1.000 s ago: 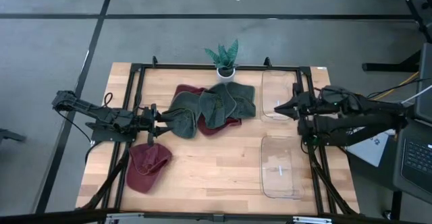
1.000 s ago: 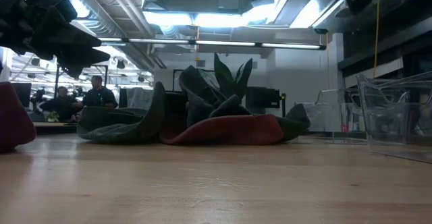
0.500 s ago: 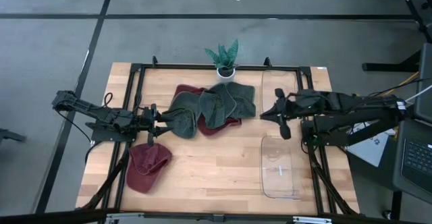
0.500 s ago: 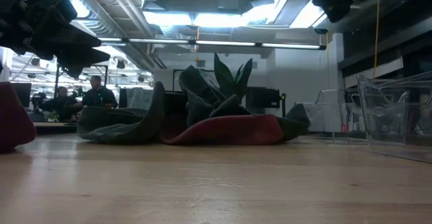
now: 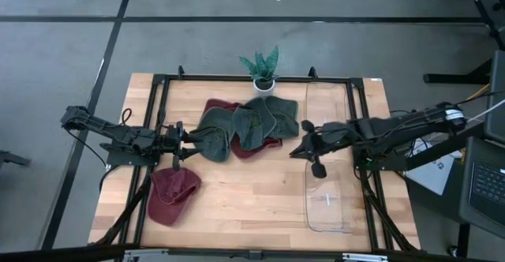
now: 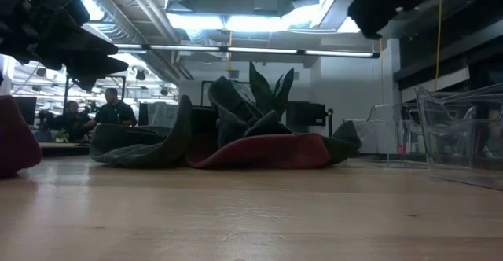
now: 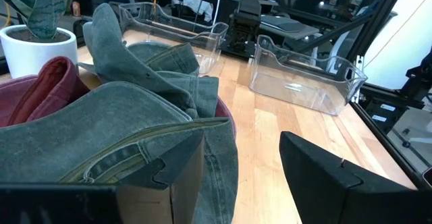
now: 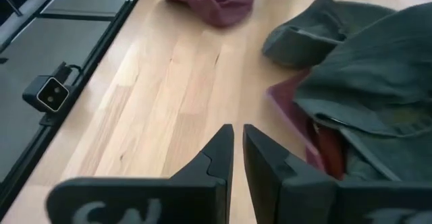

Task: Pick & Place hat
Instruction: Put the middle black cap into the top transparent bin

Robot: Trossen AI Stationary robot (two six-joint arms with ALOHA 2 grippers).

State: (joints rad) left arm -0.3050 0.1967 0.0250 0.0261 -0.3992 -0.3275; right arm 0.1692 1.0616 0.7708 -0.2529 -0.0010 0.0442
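Observation:
A heap of green and dark red hats (image 5: 248, 124) lies at the middle of the table's far half and also shows in the low view (image 6: 236, 139). One dark red hat (image 5: 173, 192) lies alone near the left front. My left gripper (image 5: 183, 142) is open at the heap's left edge. In the left wrist view its fingers (image 7: 243, 163) stand wide apart beside a green hat (image 7: 121, 136). My right gripper (image 5: 297, 150) hovers just right of the heap, fingers shut (image 8: 237, 140), pointing at the hats (image 8: 364, 82). My left gripper has one finger (image 7: 179, 166) close against the green hat's brim edge (image 7: 169, 133), coming level from the table's left. I cannot tell whether it touches. The hat lies on the table and on the heap.
Two clear plastic bins stand on the table's right side, one far (image 5: 326, 112) and one near (image 5: 327, 195). A small potted plant (image 5: 263, 71) stands at the far edge behind the heap. A black frame (image 5: 158, 104) runs around the table. Bare wood (image 5: 252, 199) lies in front.
My right gripper has travelled toward the table's left, from above the far bin to the right edge of the hat heap. The left arm and the hats have kept still.

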